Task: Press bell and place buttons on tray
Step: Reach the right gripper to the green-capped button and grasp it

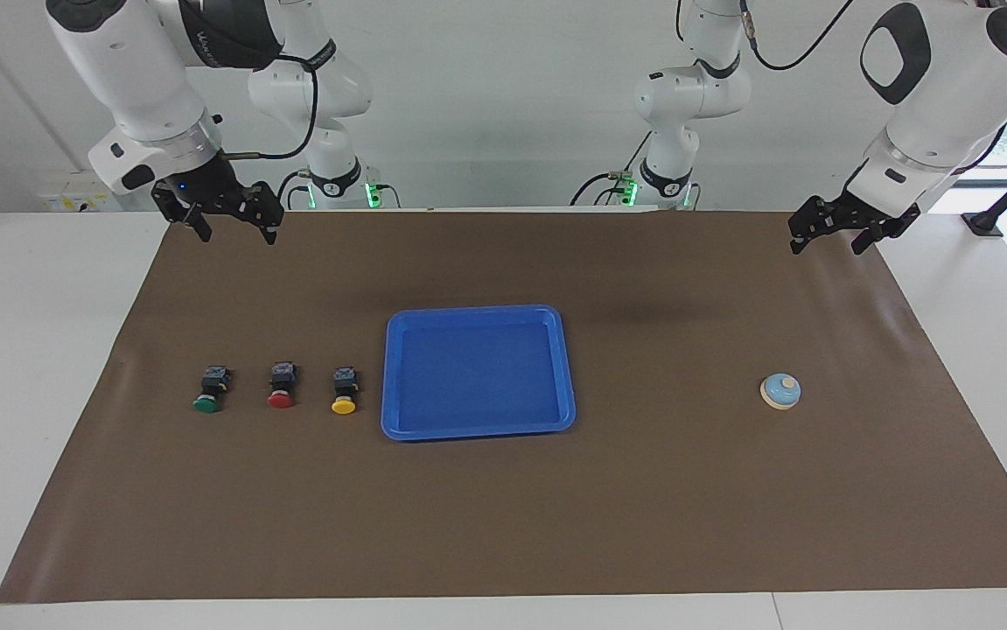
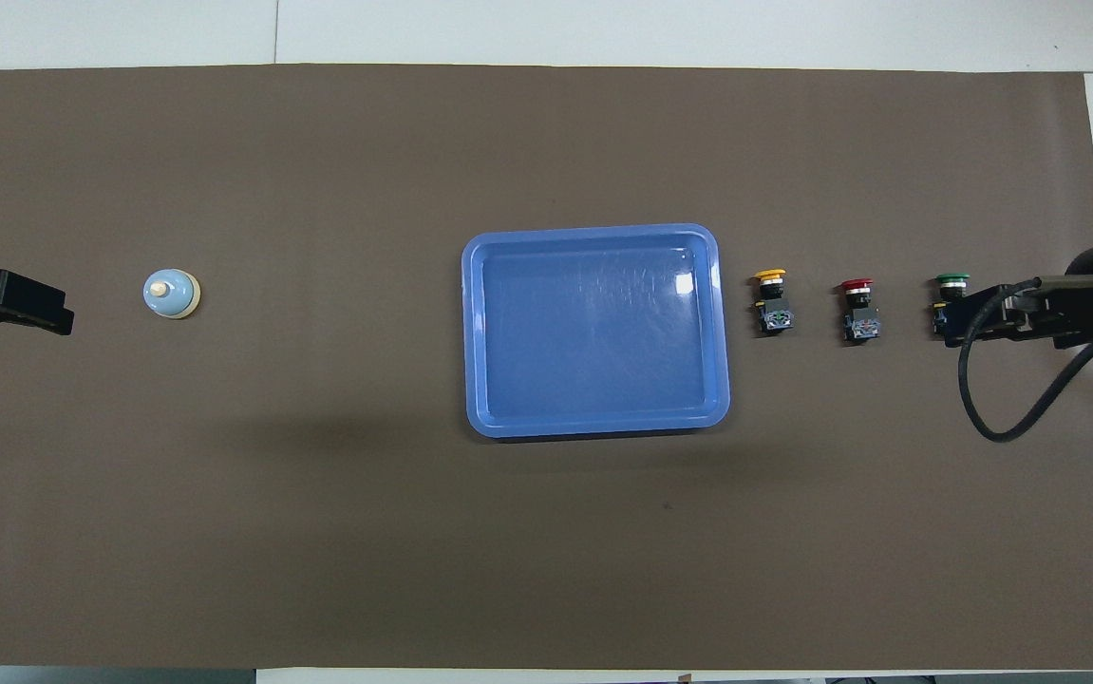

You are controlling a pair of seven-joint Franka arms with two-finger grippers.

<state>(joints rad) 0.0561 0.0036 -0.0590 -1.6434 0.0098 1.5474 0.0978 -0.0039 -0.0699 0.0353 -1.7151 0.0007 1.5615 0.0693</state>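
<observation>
The blue tray (image 1: 479, 430) (image 2: 595, 427) lies mid-table with nothing in it. Beside it, toward the right arm's end, three buttons lie in a row: yellow (image 1: 344, 391) (image 2: 771, 302), red (image 1: 282, 386) (image 2: 858, 309) and green (image 1: 208, 390) (image 2: 951, 283). The light-blue bell (image 1: 780, 391) (image 2: 170, 294) stands alone toward the left arm's end. My right gripper (image 1: 236, 233) (image 2: 969, 318) hangs open and high over the mat's edge by the robots, in line with the green button. My left gripper (image 1: 827, 243) (image 2: 52, 313) hangs open and raised over the mat's corner, clear of the bell.
A brown mat (image 1: 643, 525) covers most of the white table (image 1: 31, 350). A black cable (image 2: 983, 408) loops from the right wrist.
</observation>
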